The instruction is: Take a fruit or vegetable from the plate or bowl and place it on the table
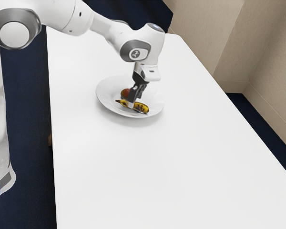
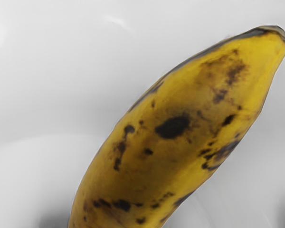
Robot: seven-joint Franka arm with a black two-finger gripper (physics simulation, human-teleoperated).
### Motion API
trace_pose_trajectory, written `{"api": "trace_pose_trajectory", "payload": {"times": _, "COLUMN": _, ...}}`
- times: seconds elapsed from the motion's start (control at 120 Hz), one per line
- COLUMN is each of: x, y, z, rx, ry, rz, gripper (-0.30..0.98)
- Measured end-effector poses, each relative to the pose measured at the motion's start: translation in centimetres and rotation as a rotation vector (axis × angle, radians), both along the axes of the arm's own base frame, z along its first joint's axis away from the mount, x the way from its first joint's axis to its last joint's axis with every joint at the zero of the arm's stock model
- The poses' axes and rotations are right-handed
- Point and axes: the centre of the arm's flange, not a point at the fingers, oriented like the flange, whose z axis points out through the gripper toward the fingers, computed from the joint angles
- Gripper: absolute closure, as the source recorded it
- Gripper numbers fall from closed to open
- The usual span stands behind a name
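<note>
One spotted banana (image 1: 141,108), laid on the white plate (image 1: 104,101), far on the counter (image 1: 171,167); reddish fruit (image 1: 125,93) set beside it; claw (image 1: 132,102) placed at the banana, whether clamped or apart cannot be told.

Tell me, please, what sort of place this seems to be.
Possibly a simulated office or meeting room: there is a long white table, a dark blue floor and plain beige walls.

Looking over, I see beige walls (image 1: 262,43) towards two o'clock, their skirting board (image 1: 276,121) at three, and dark blue floor (image 1: 28,119) at nine and nearly four o'clock.
</note>
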Motion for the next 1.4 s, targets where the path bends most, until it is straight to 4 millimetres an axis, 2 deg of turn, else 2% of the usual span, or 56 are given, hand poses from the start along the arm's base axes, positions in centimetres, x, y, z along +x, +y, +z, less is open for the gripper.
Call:
{"api": "trace_pose_trajectory", "payload": {"times": 0.367, "x": 0.8, "y": -0.8, "z": -1.5, "rx": -0.004, "ry": 0.004, "rz": -0.088, "gripper": 0.05}}
{"api": "trace_pose_trajectory", "payload": {"times": 0.517, "x": 0.9, "y": -0.8, "z": -1.7, "rx": -0.015, "ry": 0.001, "rz": -0.1, "gripper": 0.22}}
{"api": "trace_pose_trajectory", "payload": {"times": 0.65, "x": 0.5, "y": -0.2, "z": -2.4, "rx": -0.035, "ry": 0.011, "rz": -0.092, "gripper": 0.3}}
{"api": "trace_pose_trajectory", "payload": {"times": 0.758, "x": 0.2, "y": 0.6, "z": -2.5, "rx": -0.045, "ry": 0.004, "rz": -0.077, "gripper": 0.46}}
{"api": "trace_pose_trajectory", "payload": {"times": 1.033, "x": 0.3, "y": 2.5, "z": -1.9, "rx": -0.047, "ry": -0.043, "rz": -0.048, "gripper": 0.52}}
{"api": "trace_pose_trajectory", "payload": {"times": 1.133, "x": 0.3, "y": 2.5, "z": 0.0, "rx": -0.038, "ry": -0.093, "rz": -0.053, "gripper": 0.53}}
{"api": "trace_pose_trajectory", "payload": {"times": 1.2, "x": 0.6, "y": 2.3, "z": 2.8, "rx": -0.028, "ry": -0.153, "rz": -0.059, "gripper": 0.53}}
{"api": "trace_pose_trajectory", "payload": {"times": 1.242, "x": 1.4, "y": 1.8, "z": 5.4, "rx": -0.016, "ry": -0.206, "rz": -0.07, "gripper": 0.53}}
{"api": "trace_pose_trajectory", "payload": {"times": 1.342, "x": 5.2, "y": -1.8, "z": 11.2, "rx": 0.01, "ry": -0.33, "rz": -0.132, "gripper": 0.53}}
{"api": "trace_pose_trajectory", "payload": {"times": 1.4, "x": 7.7, "y": -5.3, "z": 13.0, "rx": 0.013, "ry": -0.377, "rz": -0.177, "gripper": 0.53}}
